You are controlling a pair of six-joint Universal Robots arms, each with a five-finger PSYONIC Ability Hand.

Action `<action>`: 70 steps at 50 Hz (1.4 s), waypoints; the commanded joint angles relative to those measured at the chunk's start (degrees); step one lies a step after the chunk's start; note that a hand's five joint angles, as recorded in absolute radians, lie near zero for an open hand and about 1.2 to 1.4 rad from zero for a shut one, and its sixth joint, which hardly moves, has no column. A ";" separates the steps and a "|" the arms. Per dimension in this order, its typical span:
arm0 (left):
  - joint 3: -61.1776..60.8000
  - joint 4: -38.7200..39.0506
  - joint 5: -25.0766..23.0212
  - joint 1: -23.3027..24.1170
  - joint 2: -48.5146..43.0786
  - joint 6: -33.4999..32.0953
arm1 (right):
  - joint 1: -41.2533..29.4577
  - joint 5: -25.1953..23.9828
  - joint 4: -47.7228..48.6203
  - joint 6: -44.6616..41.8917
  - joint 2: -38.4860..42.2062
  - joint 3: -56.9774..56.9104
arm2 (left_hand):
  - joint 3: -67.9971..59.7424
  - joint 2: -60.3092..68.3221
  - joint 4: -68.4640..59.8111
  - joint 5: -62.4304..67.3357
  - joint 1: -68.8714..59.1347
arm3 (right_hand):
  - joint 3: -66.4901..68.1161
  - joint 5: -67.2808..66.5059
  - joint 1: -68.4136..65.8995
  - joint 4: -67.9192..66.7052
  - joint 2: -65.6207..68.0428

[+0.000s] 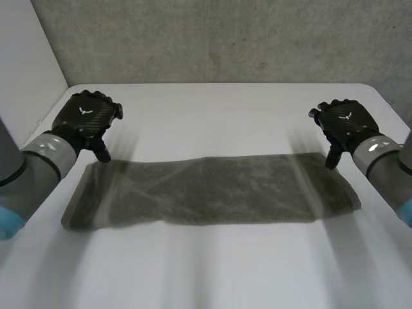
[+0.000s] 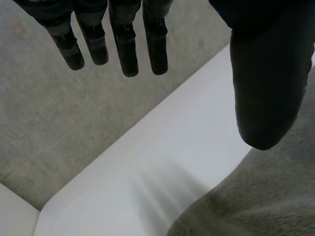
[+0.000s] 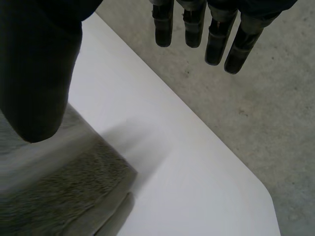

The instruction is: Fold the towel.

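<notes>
Long grey terry towel (image 1: 212,190) lies crosswise; black left hand (image 1: 85,118) and right hand (image 1: 346,122), both released, seemingly hover above its far corners.

Ended in black hands, the left hand (image 1: 84,122) and the right hand (image 1: 347,125) each stamped with a small white emblem (image 1: 84,111) on a woven-looking back. Showed ringed, segmented fingers (image 2: 129,46) and a broad smooth thumb (image 2: 268,83). Wore grey wrist sections (image 1: 48,153) and light-blue caps (image 1: 8,222) behind.

Soft, diffuse light falls evenly. The white table (image 1: 212,270) reads bright, the grey towel (image 1: 212,190) mid-toned, with a narrow shadow beneath its corner in the right wrist view. The left hand (image 1: 85,119) and right hand (image 1: 344,122) appear nearly silhouetted.
</notes>
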State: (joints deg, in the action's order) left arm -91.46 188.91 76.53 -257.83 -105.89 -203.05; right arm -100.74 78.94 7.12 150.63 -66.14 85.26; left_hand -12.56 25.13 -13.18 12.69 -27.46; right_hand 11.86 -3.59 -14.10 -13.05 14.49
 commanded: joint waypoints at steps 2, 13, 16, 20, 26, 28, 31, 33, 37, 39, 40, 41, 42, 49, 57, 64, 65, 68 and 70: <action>-9.86 0.66 -3.31 -0.74 9.64 0.55 | 2.21 -3.97 0.43 -0.95 -10.67 12.72 | 2.56 -3.47 3.18 -1.04 5.81 | -1.86 3.59 4.10 3.05 -4.49; -14.09 2.51 -3.49 -0.56 10.79 5.56 | 8.01 -6.78 5.26 -10.34 -7.09 20.82 | 2.56 -4.15 3.18 -1.71 6.48 | -1.86 -0.36 0.15 3.05 -0.54; -14.62 4.01 -3.49 -0.39 10.88 8.37 | 8.37 -6.61 5.62 -11.49 -5.06 21.08 | 2.56 -3.98 3.18 -1.55 6.31 | -1.86 -0.36 0.15 3.05 -0.54; -15.76 6.11 -3.49 -0.56 11.40 10.57 | 8.54 -6.70 5.80 -11.41 -4.09 21.44 | 2.56 -3.98 3.18 -1.55 6.31 | -1.86 -0.53 -0.02 3.05 -0.37; -17.26 8.40 -3.49 -0.74 11.94 10.66 | 8.81 -6.70 6.85 -11.41 -2.15 21.88 | 2.56 -3.98 3.18 -1.55 6.31 | -1.86 -4.23 -3.72 3.05 3.33; -17.43 8.57 -3.40 -0.74 11.94 10.66 | 8.81 -6.70 7.37 -11.41 -2.15 21.97 | 2.56 -3.98 3.18 -1.55 6.31 | -1.86 -4.40 -3.88 3.05 3.49; -17.61 8.66 -3.49 -0.74 11.94 10.66 | 8.81 -6.70 8.25 -11.32 -2.06 22.23 | 2.56 -4.15 3.18 -1.71 6.48 | -1.86 -7.91 -7.40 3.05 7.01; -17.70 8.66 -3.49 -0.83 12.02 10.66 | 8.81 -6.70 8.61 -11.23 -1.97 22.32 | 2.56 -4.15 3.18 -1.71 6.48 | -1.86 -10.79 -10.28 3.05 9.89; -17.70 8.93 -3.49 -0.83 12.11 10.66 | 8.81 -6.70 9.22 -11.23 -0.84 22.32 | 2.56 -4.15 3.18 -1.71 6.48 | -1.86 -17.32 -16.81 3.05 16.42; -17.78 9.10 -3.40 -0.83 12.11 10.66 | 8.81 -6.78 9.14 -11.23 -0.31 22.05 | 2.56 -4.31 3.18 -1.88 6.65 | -1.86 -22.23 -21.72 3.05 21.33; -17.79 9.10 -3.40 -0.83 12.11 10.66 | 8.89 -6.78 9.14 -11.32 -0.22 21.88 | 2.56 -4.32 3.18 -1.88 6.65 | -1.86 -28.06 -27.54 3.05 27.16; -17.79 9.10 -3.40 -0.83 12.11 10.66 | 8.89 -6.78 9.14 -11.32 -0.22 21.88 | 2.56 -4.32 3.18 -1.88 6.65 | -1.86 -28.12 -27.60 3.05 27.21; -17.79 9.10 -3.49 -0.83 12.11 10.75 | 8.89 -6.78 9.22 -11.41 -0.13 21.70 | 2.56 -4.32 3.18 -1.88 6.65 | -1.86 -37.11 -36.60 3.05 36.21; -17.79 9.10 -3.40 -0.83 12.29 10.75 | 9.07 -6.87 9.31 -11.59 0.05 21.09 | 2.56 -4.32 3.18 -1.88 6.65 | -1.86 -66.41 -65.90 3.05 65.51; -18.05 9.10 -3.40 -0.92 12.81 10.75 | 13.02 -8.19 9.22 -11.76 -0.04 20.38 | 2.56 -4.32 3.18 -1.88 6.65 | -1.86 -66.41 -65.90 3.05 65.51; -18.22 9.19 -3.40 -1.36 13.52 10.75 | 20.75 -9.33 8.17 -13.77 -4.07 16.26 | 2.56 -4.32 3.18 -1.88 6.65 | -1.86 -66.41 -65.90 3.05 65.51; -18.22 9.19 -3.40 -1.36 13.52 10.75 | 20.76 -9.33 8.17 -13.78 -4.08 16.25 | 2.56 -4.32 3.18 -1.88 6.65 | -1.86 -66.41 -65.90 3.05 65.51; -18.31 9.28 -3.40 -1.71 14.13 10.75 | 21.81 -9.86 7.82 -15.97 -7.49 14.07 | 2.56 -4.32 3.18 -1.88 6.65 | -1.86 -66.41 -65.90 3.05 65.51; -18.49 9.28 -3.40 -2.06 14.66 10.75 | 21.29 -10.04 7.73 -16.33 -9.36 12.47 | 2.56 -4.32 3.18 -1.88 6.65 | -1.86 -66.41 -65.90 3.05 65.51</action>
State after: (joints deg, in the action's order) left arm -109.73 198.17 73.12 -259.31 -92.15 -192.30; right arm -80.12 69.61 15.34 136.50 -70.73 101.19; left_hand -12.56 23.79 -13.18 11.65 -26.33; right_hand 11.86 -65.32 -74.72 -13.05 73.46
